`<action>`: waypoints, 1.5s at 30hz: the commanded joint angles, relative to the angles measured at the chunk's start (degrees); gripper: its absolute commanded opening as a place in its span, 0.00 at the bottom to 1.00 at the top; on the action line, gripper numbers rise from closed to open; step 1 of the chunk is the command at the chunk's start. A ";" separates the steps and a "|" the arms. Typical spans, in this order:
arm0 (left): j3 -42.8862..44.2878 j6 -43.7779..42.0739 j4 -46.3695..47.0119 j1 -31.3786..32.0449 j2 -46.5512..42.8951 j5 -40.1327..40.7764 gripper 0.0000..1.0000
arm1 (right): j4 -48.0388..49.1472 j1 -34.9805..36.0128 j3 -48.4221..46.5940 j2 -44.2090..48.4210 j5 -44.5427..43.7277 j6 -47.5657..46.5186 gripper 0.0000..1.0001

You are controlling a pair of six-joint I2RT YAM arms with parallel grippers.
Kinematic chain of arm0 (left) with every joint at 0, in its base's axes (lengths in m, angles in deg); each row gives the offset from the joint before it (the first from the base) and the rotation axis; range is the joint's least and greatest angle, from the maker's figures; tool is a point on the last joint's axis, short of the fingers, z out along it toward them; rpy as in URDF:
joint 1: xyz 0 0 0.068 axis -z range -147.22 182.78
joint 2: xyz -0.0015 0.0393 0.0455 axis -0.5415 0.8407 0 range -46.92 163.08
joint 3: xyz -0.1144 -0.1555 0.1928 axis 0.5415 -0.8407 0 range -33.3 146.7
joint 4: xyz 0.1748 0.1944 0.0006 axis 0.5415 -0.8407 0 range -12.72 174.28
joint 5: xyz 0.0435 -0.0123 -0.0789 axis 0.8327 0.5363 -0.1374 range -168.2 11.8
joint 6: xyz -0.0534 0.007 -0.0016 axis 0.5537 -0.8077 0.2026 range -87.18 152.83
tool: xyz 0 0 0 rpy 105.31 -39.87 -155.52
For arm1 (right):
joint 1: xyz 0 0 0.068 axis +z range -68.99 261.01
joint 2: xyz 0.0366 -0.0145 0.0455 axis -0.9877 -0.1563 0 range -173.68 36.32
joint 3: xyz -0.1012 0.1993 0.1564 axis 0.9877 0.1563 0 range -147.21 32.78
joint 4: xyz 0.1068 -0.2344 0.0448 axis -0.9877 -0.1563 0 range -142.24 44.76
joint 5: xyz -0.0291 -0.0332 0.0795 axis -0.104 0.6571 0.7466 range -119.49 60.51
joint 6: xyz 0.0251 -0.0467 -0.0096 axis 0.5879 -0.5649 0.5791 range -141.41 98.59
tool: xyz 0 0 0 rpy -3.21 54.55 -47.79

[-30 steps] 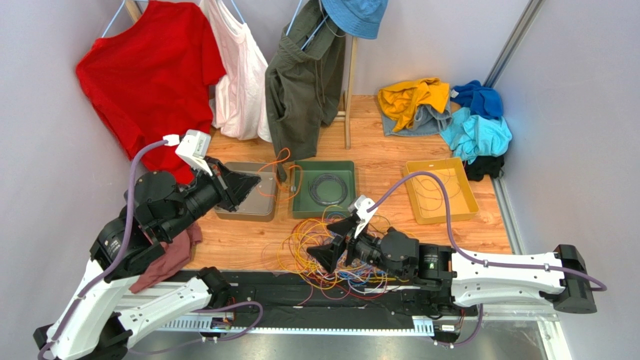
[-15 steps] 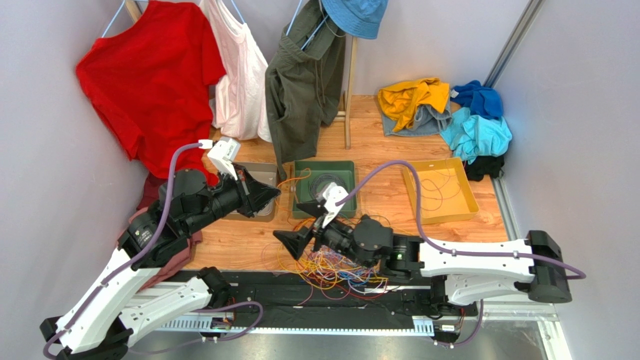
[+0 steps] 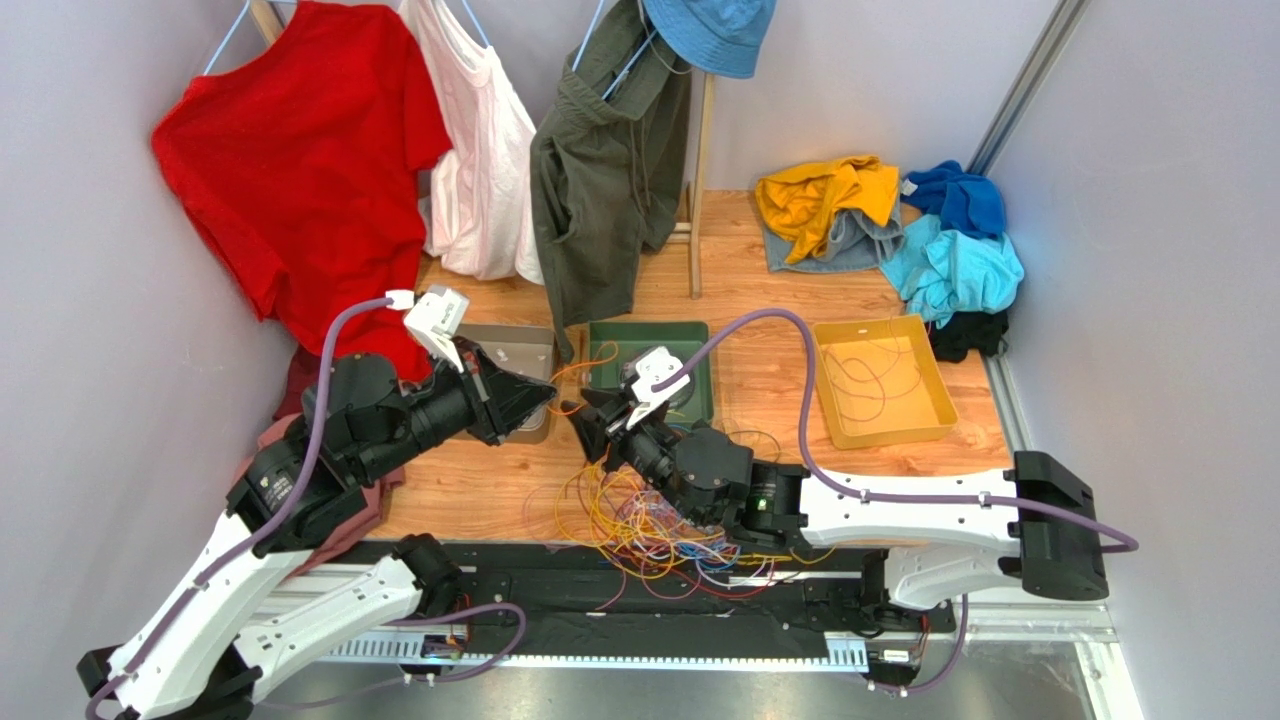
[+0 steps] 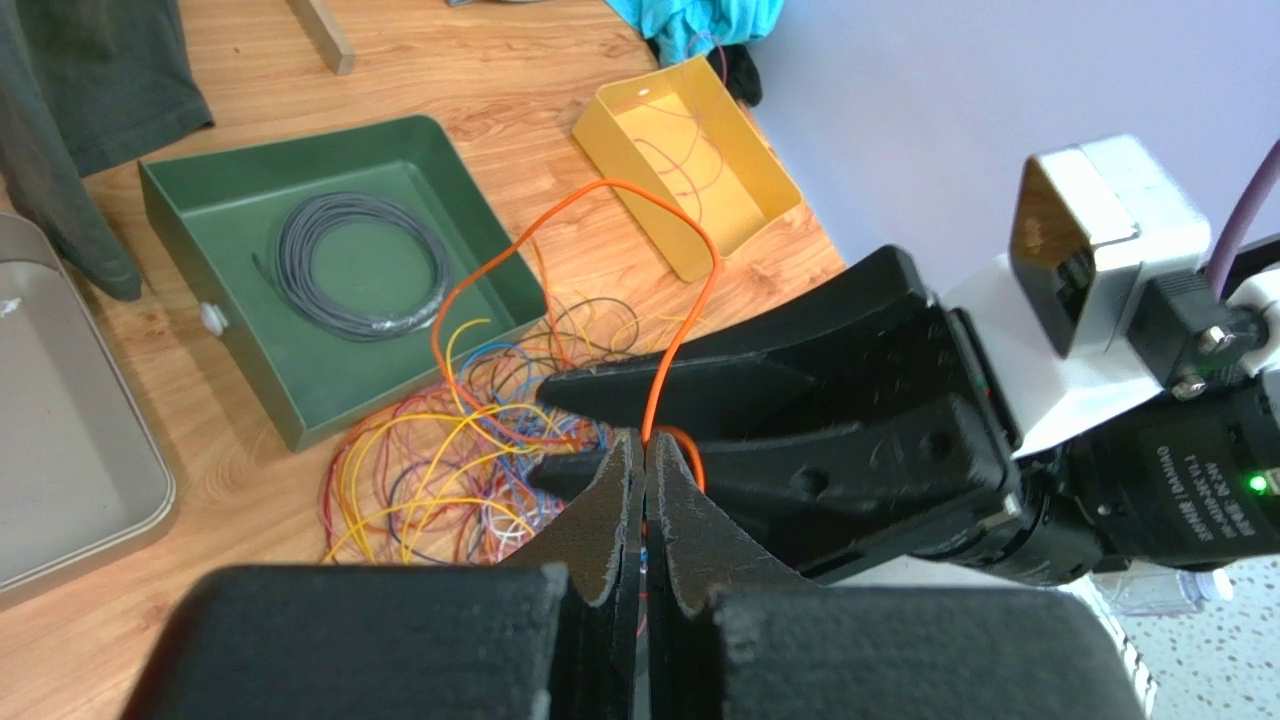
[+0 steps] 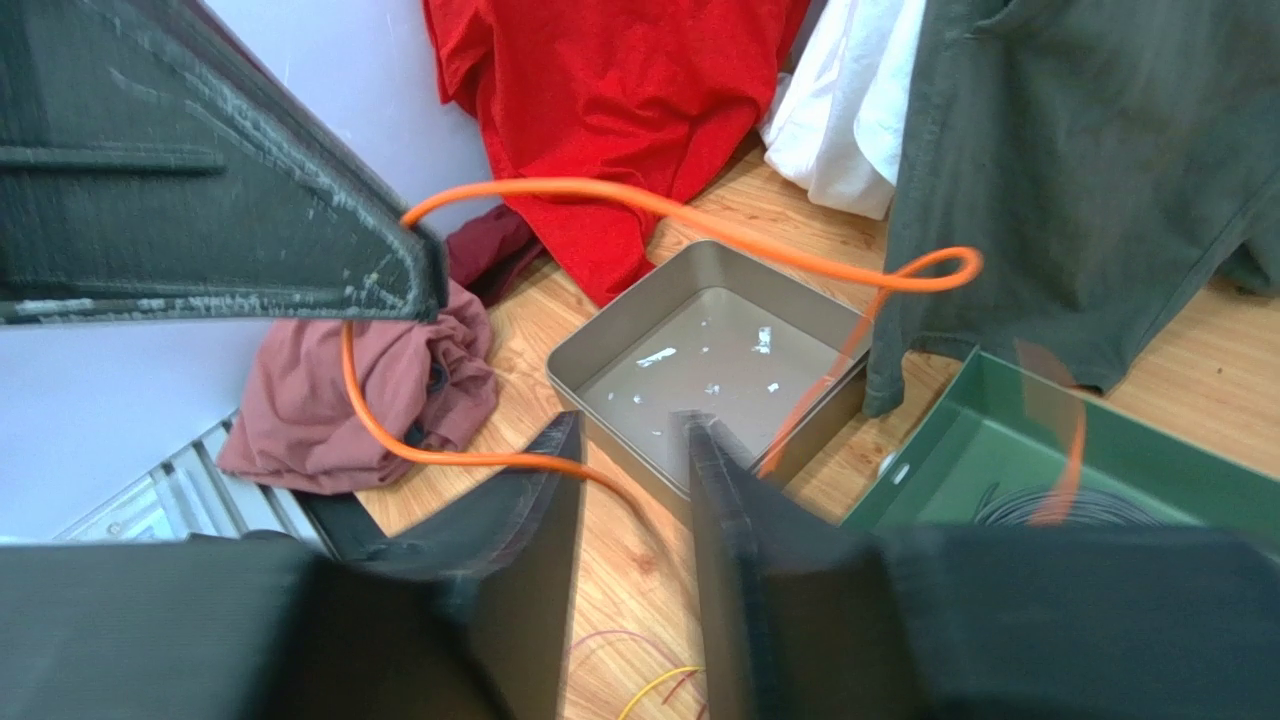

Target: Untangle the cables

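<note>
The cables (image 3: 661, 518) lie in a yellow, orange, blue and red tangle (image 4: 436, 473) on the wooden floor in front of the green tray. One orange cable (image 4: 601, 188) loops up out of it. My left gripper (image 4: 646, 450) is shut on that orange cable, above the tangle (image 3: 544, 402). My right gripper (image 3: 586, 425) sits tip to tip with it. Its fingers (image 5: 631, 428) stand narrowly apart, and the orange cable (image 5: 646, 203) runs down between them without being pinched.
A green tray (image 3: 646, 329) holds a grey wire coil (image 4: 361, 270). A grey tray (image 5: 706, 353) is to its left, a yellow tray (image 3: 944, 393) with thin wires to the right. Clothes hang behind, a maroon cloth (image 5: 361, 398) lies left, and a clothes pile (image 3: 902, 225) is at the back right.
My right arm has swung left and forward to meet the left gripper, and its jaws have narrowed around the orange cable. The left gripper sank a little, still holding the orange cable near the grey tray.
</note>
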 commanded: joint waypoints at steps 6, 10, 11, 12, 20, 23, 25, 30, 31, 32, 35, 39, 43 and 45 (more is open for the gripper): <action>-2.99 -0.52 0.21 -0.19 -3.52 2.79 0.01 | 0.28 0.00 2.93 9.20 -1.66 0.72 0.00; -3.60 -1.84 -2.78 -0.19 -5.54 9.64 0.36 | -8.44 0.00 2.66 15.53 -5.61 1.60 0.00; -4.13 -1.84 -3.31 -0.19 -6.67 11.23 0.45 | -11.06 -0.01 2.92 18.33 -6.41 1.51 0.00; -4.65 -1.84 -3.49 -0.19 -7.38 13.59 0.53 | -12.13 -0.01 3.19 19.84 -8.33 1.25 0.00; -9.66 0.35 -4.89 -0.19 -12.39 19.15 0.86 | -27.65 -4.56 0.30 30.04 -20.91 -1.13 0.00; -13.44 1.58 -4.28 -0.19 -14.32 17.14 0.82 | -33.48 -12.90 -0.85 33.46 -20.31 2.30 0.00; -17.72 2.55 -2.97 -0.19 -15.64 14.94 0.77 | -33.50 -19.39 1.51 35.14 -19.60 2.74 0.00; -27.93 7.55 -1.12 -0.19 -21.53 11.17 0.74 | -38.06 -33.38 1.79 35.33 -14.43 5.11 0.00; -30.82 8.26 -1.03 -0.28 -22.41 10.72 0.73 | -38.77 -37.67 1.35 34.71 -13.19 5.64 0.00; -32.15 9.57 -0.85 -0.19 -23.98 10.28 0.73 | -39.30 -39.71 1.43 33.40 -12.05 6.51 0.00; -36.55 11.94 1.43 -0.19 -26.63 7.56 0.71 | -40.18 -48.41 2.31 29.81 -7.66 8.80 0.00; -38.58 12.66 2.05 -0.19 -27.08 6.50 0.71 | -39.14 -59.75 5.47 24.87 1.82 14.77 0.00; -38.76 12.04 2.84 -0.19 -26.99 5.79 0.71 | -34.91 -65.03 8.29 20.48 3.25 14.34 0.00; -38.85 11.78 3.19 -0.19 -26.99 5.53 0.71 | -33.51 -66.79 8.38 17.84 4.56 14.26 0.00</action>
